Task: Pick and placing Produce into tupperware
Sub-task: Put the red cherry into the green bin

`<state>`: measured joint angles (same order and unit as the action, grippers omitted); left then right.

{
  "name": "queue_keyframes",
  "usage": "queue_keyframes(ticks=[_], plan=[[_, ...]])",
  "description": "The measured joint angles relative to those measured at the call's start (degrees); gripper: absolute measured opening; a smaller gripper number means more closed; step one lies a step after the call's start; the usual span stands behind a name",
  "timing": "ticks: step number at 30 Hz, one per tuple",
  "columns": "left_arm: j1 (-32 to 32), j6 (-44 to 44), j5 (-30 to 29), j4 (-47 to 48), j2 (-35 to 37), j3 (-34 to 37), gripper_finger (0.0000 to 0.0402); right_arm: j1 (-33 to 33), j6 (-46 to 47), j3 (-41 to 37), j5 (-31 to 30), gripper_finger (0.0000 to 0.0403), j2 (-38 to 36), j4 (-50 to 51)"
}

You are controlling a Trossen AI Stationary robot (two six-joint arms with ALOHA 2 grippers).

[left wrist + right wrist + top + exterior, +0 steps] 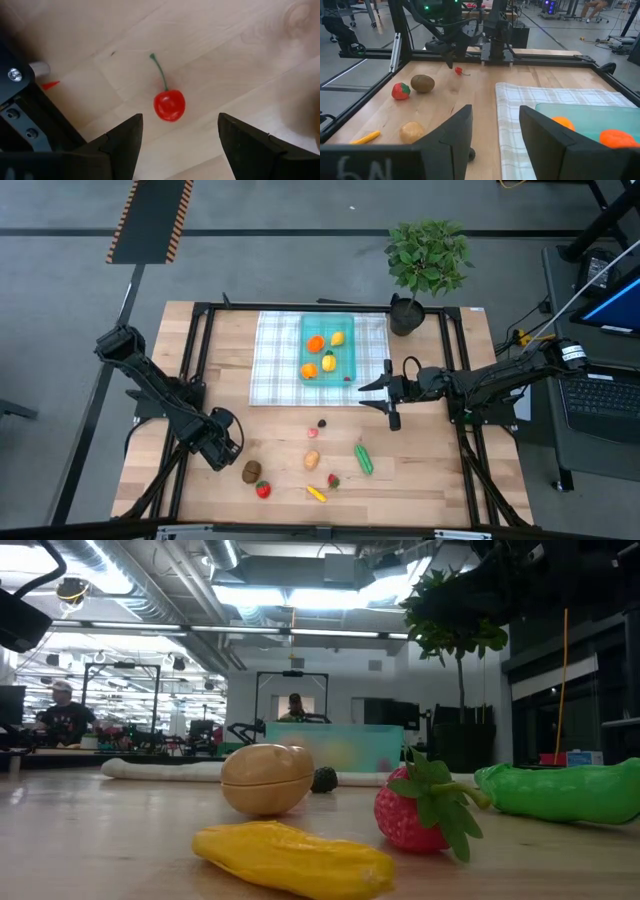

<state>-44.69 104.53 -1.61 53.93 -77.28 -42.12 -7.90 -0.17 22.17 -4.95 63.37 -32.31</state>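
The teal tupperware sits on a checked cloth and holds two oranges, a lemon, another yellow item and a small red piece. On the near table lie a tan potato, green cucumber, kiwi, two strawberries, a yellow piece and a dark berry. My left gripper hangs open above a red cherry, which lies on the wood, stem outward, between the fingers. My right gripper hovers open at the cloth's right edge, beside the tupperware.
A potted plant stands at the far right corner. A black frame rail runs along the table's sides. In the low view the potato, strawberry and cucumber sit close together. People sit in the room behind.
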Motion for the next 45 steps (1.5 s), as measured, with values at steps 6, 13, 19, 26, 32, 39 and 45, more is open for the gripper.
queue_keyframes(ticks=[6, 13, 19, 26, 32, 39, 45], plan=[[0.00, -0.07, -0.63, -0.26, 0.02, 0.33, 0.0247, 0.02, 0.09, 0.00, 0.02, 0.0165, 0.00, 0.02], [0.02, 0.08, -0.62, -1.11, 0.02, 3.54, 0.0247, 0.00, 0.11, 0.00, 0.01, 0.0165, 0.00, 0.00], [0.02, 0.17, -0.63, -3.50, 0.02, 4.33, 0.0247, 0.00, 0.11, 0.00, 0.02, 0.0165, 0.00, 0.00], [0.02, 0.36, -0.63, -6.87, 0.02, 6.80, 0.0247, 0.02, 0.11, 0.00, 0.01, 0.0165, 0.00, 0.00], [0.02, 0.34, -0.60, -8.89, 0.02, 8.16, 0.0247, 0.02, 0.11, 0.00, 0.02, 0.0165, 0.00, 0.00], [0.03, -0.06, 0.54, -8.35, 0.02, 8.19, 0.0234, 0.02, 0.11, -0.02, 0.00, 0.0165, 0.00, 0.00], [0.02, 0.20, 0.60, -8.36, 0.02, 8.19, 0.0193, 0.02, 0.11, 0.00, 0.00, 0.0165, 0.00, 0.00]])
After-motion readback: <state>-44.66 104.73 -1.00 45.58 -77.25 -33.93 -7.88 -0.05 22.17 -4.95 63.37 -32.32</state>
